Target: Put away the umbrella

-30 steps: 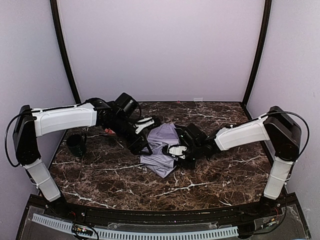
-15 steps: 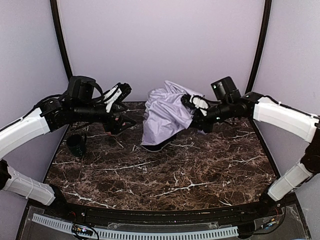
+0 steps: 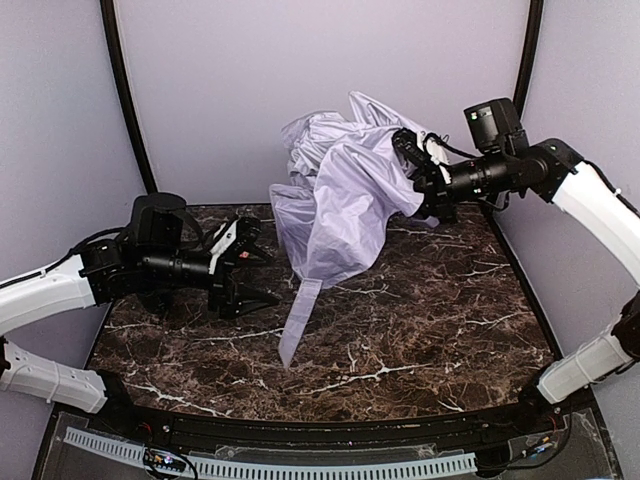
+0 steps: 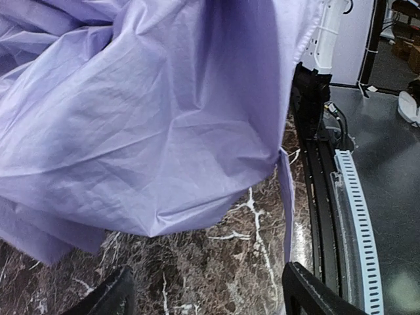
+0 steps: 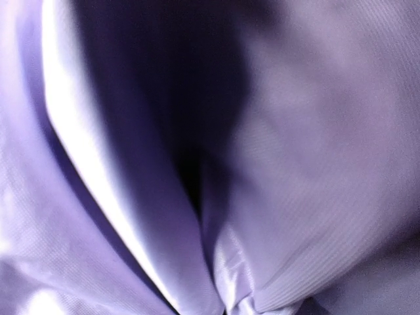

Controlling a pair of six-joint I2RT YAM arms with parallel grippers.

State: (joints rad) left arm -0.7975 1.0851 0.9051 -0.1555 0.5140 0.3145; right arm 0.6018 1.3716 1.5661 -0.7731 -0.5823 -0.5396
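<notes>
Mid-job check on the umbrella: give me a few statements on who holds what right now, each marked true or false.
1. The right gripper holds the umbrella up above the table. True.
2. The left gripper is shut on the fabric. False: it is open, low at the left, apart from the umbrella.
3. A narrow strip hangs from the fabric toward the table. True.
4. The left wrist view shows only bare table. False: lavender fabric fills most of it.
</notes>
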